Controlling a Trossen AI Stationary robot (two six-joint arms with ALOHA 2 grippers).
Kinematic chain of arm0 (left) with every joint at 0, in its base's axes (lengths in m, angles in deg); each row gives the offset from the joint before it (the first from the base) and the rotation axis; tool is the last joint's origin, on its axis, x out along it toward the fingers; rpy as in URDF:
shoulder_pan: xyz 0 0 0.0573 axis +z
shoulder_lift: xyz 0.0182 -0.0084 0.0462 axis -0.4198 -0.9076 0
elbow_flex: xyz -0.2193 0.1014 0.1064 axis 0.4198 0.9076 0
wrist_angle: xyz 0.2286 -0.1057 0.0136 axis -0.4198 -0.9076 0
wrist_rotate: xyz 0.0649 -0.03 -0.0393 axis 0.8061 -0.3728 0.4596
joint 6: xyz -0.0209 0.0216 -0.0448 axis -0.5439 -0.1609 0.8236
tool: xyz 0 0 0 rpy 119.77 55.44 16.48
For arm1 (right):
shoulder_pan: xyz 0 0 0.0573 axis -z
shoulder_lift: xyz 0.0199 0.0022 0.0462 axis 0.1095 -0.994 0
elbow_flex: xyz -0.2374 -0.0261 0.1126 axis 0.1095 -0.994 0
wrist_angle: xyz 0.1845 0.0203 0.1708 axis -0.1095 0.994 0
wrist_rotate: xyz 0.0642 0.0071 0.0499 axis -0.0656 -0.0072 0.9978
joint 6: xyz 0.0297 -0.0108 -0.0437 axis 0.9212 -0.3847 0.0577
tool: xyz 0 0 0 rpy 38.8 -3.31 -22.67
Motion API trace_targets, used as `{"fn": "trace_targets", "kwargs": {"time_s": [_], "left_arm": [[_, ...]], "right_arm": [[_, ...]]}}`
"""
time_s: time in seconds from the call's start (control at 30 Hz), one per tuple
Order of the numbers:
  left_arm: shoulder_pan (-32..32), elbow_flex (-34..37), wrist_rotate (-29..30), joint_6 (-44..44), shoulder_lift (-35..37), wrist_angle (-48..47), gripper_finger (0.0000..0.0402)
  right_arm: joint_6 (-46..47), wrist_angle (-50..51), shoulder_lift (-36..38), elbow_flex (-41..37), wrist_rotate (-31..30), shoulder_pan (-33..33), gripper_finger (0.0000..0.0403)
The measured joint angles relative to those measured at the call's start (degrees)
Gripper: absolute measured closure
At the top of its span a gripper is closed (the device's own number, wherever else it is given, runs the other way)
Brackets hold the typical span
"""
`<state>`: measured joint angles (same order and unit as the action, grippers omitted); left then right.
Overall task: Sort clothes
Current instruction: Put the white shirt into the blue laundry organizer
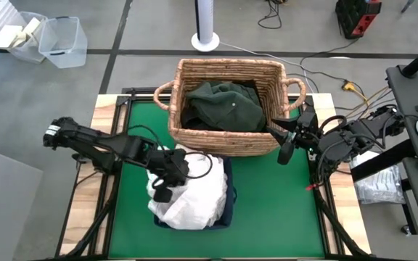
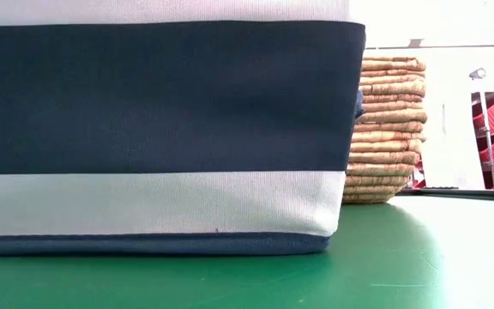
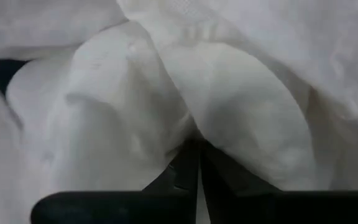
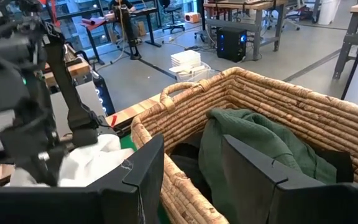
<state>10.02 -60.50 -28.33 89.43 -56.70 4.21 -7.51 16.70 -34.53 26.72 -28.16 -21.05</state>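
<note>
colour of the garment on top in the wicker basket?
Dark green garment, lying in the wicker basket. Shows best in the high view.

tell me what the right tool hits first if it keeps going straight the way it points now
Probably the wicker basket: the right tool, open and empty, points at its near rim, with the green garment just beyond inside. Depth is hard to judge.
</note>
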Motion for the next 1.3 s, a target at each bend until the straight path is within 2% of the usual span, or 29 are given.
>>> {"fn": "trace_targets", "kwargs": {"time_s": [0.13,0.23,0.3,0.63,0.93,1.3], "left_arm": [[0.0,4.8,3.3,0.0,-1.1,7.8,0.0401],[0.0,6.6,8.0,-0.3,-1.5,9.5,0.0401],[0.0,8.0,8.8,-0.3,-2.2,9.8,0.0401],[0.1,11.9,4.9,-0.1,-7.6,22.2,0.0402],[0.1,11.7,3.8,-0.5,-14.5,23.2,0.0401],[0.3,12.0,1.7,-0.1,-18.2,24.8,0.0401]], "right_arm": [[0.1,0.0,0.0,0.0,0.0,0.0,0.0252],[0.6,0.0,0.0,0.0,0.0,0.0,0.0252],[0.6,0.0,0.0,-0.1,0.0,0.0,0.0252],[0.6,-0.1,0.0,-0.1,-0.5,0.0,0.0252],[0.6,-0.1,0.0,-0.1,-1.0,0.0,0.0252],[0.6,-0.1,0.0,-0.2,-1.1,0.0,0.0252]]}}
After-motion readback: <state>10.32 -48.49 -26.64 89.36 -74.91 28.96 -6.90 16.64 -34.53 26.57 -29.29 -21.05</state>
